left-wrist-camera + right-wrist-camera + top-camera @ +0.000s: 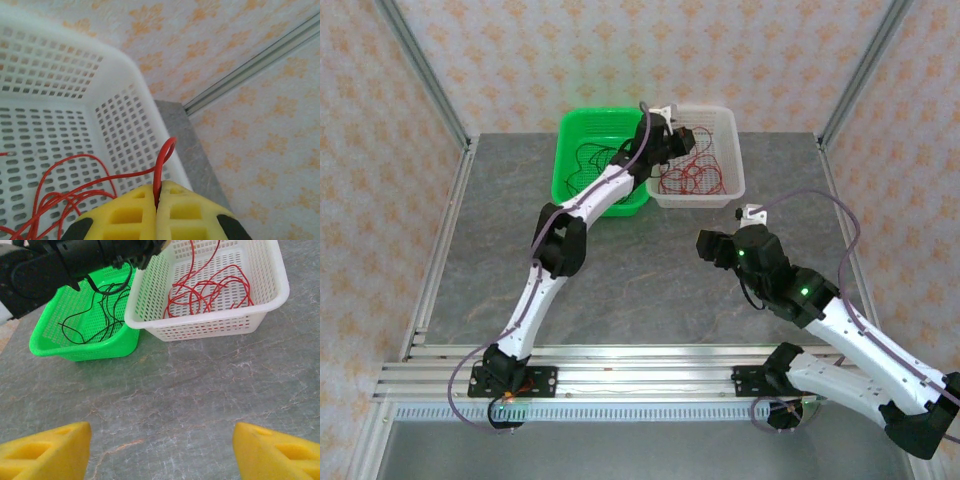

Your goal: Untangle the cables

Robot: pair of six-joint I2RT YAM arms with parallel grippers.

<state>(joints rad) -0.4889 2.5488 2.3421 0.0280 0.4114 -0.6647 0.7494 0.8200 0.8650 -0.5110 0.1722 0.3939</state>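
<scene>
Red wire is what the left gripper holds. Its yellow fingers are pressed together on a single red cable, which arches up just above the fingertips. The strand then runs back down between the fingertips. Below and to the left of the gripper, the other red cables lie curled on the perforated floor of the white basket. The basket's corner wall stands just ahead of the fingers.

The right gripper hangs high over the grey table with its fingers spread wide and nothing between them. Both baskets sit well ahead of it. The white one is ahead and slightly right. The green basket is ahead and left, with the black cables loose inside it.

Judging from how things lie, the colours are already parted, red in white and black in green. The step in hand looks like handling one red strand over the white basket, either lifting it free of its neighbours or setting it down. The pictures do not settle which.

If it is a drop, the next move calls for the fingers to open while they are inside the basket walls, so the strand falls in rather than over the rim. If it is a pull, it calls for a slow, steady lift, watching that the loops below do not rise with it.
</scene>
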